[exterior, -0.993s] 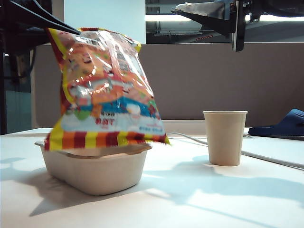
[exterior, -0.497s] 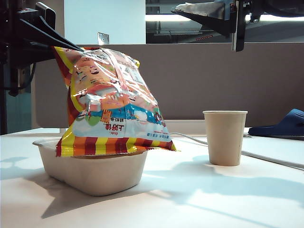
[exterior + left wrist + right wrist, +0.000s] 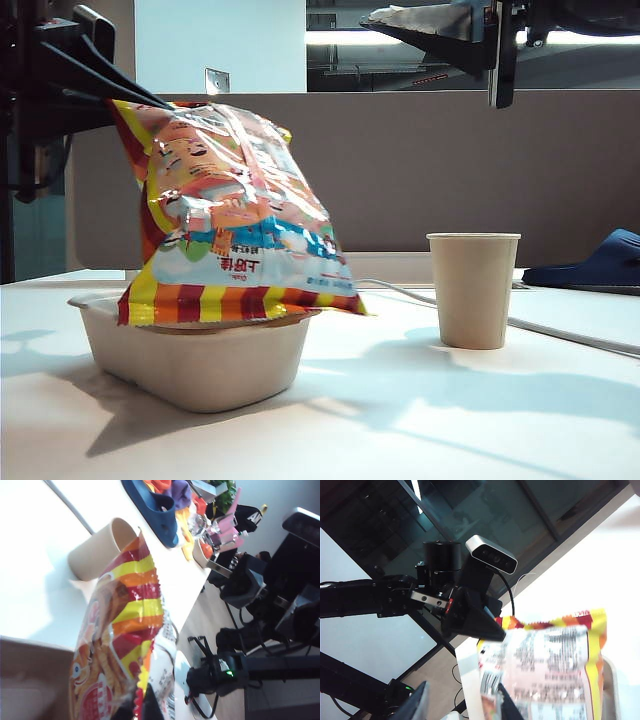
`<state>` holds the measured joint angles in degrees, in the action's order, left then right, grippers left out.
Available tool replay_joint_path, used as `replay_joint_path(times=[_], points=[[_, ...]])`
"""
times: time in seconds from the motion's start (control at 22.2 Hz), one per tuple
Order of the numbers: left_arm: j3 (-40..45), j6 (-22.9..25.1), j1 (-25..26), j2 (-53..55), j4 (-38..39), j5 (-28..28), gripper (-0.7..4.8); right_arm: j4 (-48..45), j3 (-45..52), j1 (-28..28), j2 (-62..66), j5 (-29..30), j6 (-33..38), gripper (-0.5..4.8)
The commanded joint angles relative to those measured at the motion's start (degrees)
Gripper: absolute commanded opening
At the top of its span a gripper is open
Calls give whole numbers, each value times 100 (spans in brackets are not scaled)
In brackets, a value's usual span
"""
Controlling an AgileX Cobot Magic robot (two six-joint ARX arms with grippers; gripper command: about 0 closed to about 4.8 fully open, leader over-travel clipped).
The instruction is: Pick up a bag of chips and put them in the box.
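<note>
Over the desk's left end, the left gripper is clamped on the top corner of the bag, its dark fingers coming in from the upper left of the exterior view. From there the bag hangs tilted, top toward the left and striped bottom seam spread over the box. That seam lies along the box's rim and pokes past its right end; whether it rests on the rim or just clears it cannot be told. The left wrist view looks down the bag from the pinch point, with the box below it and the cup beyond. The right wrist view catches the left gripper biting the bag's seam, and a bit of the box rim beside the bag.

Up at the top of the exterior view, the right gripper hangs well clear of everything, jaws parted and holding nothing; its fingers show at the edge of its own view.

Right of the box stands the cup, with bare desk between them and along the front edge. A blue slipper lies at the far right edge.
</note>
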<state>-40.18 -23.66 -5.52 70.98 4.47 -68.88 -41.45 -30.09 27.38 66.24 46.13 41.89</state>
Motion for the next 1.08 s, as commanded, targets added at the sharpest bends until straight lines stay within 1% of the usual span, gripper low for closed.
replay_joint_path(times=[0.05, 0.14, 0.23, 0.27, 0.36, 0.45, 0.68, 0.86, 0.9, 0.99, 1.08], points=[[-4, 94, 328, -13, -44, 35, -6, -44, -26, 4, -11, 11, -46, 166], [-2, 210, 501, -13, 127, 42, -6, -31, -26, 4, -11, 7, -94, 166], [-2, 590, 522, -11, 542, 153, -6, -17, -26, 4, -11, 4, -142, 166], [-2, 841, 516, -11, 813, 321, -6, -17, -26, 4, -11, 2, -144, 166], [-2, 1198, 516, -11, 1196, 579, -6, -15, -26, 4, -11, -9, -149, 166], [-2, 1392, 518, -11, 1373, 802, -6, -15, -26, 4, -9, -13, -164, 166], [-2, 1628, 516, -11, 1434, 1432, -6, 57, -26, 4, -2, -7, -164, 166], [-2, 1685, 511, -11, 1436, 1648, -5, 72, -26, 4, 0, 2, -164, 166], [-2, 1709, 511, -11, 1453, 1755, -1, 72, -26, 4, -2, 2, -164, 166], [-2, 1781, 511, -11, 1517, 1945, 29, 72, -26, 4, 0, 2, -164, 166], [-2, 1888, 511, -11, 1569, 2072, 30, 72, -26, 4, -2, 2, -164, 166]])
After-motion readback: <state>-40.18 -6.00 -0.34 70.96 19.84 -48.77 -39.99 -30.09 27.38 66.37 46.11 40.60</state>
